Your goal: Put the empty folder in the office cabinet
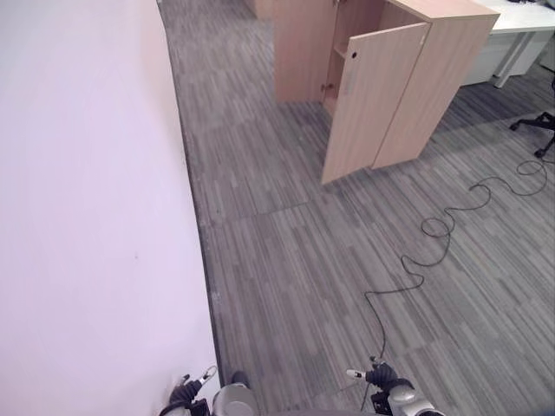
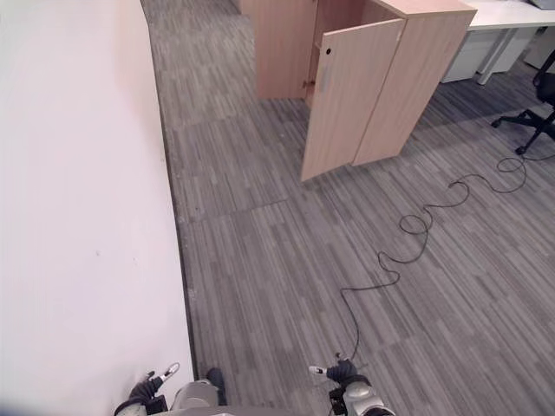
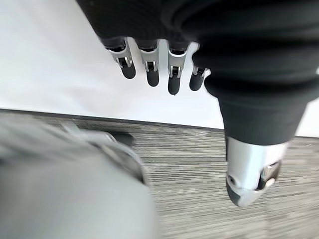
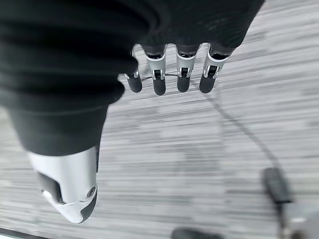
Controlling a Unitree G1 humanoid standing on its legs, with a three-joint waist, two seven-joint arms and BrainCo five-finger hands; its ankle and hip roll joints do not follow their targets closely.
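Far right stood the office cabinet (image 1: 408, 78), doors (image 1: 368, 100) ajar. Left hand (image 3: 154, 62) and right hand (image 4: 169, 74) hung relaxed, fingers spread, holding nothing. Advisable: find the folder first.

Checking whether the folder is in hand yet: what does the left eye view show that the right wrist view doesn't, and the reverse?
Left eye view: the wooden office cabinet with both doors swung open, a white wall, a white desk, an office chair and the left hand. Right wrist view: the right hand close up, fingers straight, holding nothing. Shared: the grey striped carpet and the right hand.
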